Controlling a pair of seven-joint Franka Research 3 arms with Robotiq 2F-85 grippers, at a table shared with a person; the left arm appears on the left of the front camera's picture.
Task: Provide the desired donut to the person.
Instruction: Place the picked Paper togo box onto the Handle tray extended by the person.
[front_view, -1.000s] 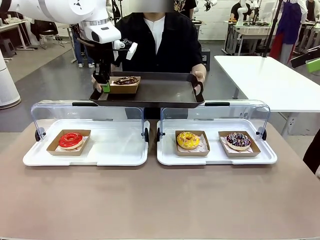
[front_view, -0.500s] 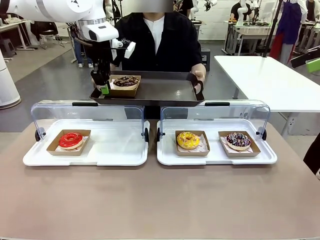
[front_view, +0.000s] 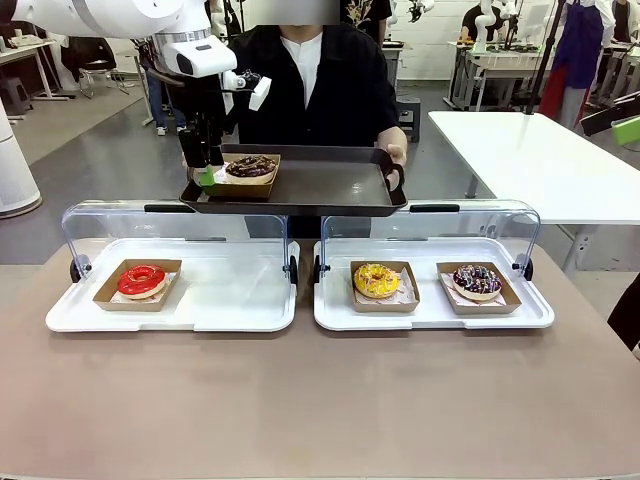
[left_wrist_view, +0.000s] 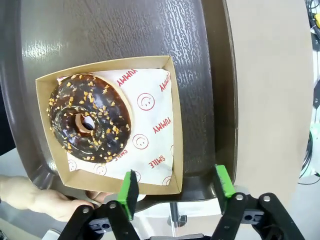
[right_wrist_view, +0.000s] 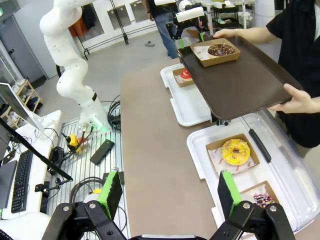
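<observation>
A chocolate donut with nut crumbs (front_view: 251, 164) lies in a cardboard box on the dark tray (front_view: 330, 185). The person (front_view: 320, 80) in the black top holds that tray by both ends across the table. My left gripper (front_view: 208, 172) hovers at the box's left edge, open and holding nothing. In the left wrist view the donut (left_wrist_view: 90, 117) lies ahead of the left gripper (left_wrist_view: 175, 189), whose green pads (left_wrist_view: 129, 192) stand wide apart above the box's near rim and the tray's edge (left_wrist_view: 215, 75). My right gripper (right_wrist_view: 169, 195) stands open and empty high at the far right of the front view.
Two white trays with raised clear lids lie on the brown table. The left tray (front_view: 230, 300) holds a red donut (front_view: 141, 281). The right one holds a yellow donut (front_view: 376, 280) and a dark sprinkled donut (front_view: 477, 282). A white table (front_view: 540, 160) stands at the right.
My left gripper has opened and let go of the box, then risen a little. The box with the chocolate donut stays on the person's tray.
</observation>
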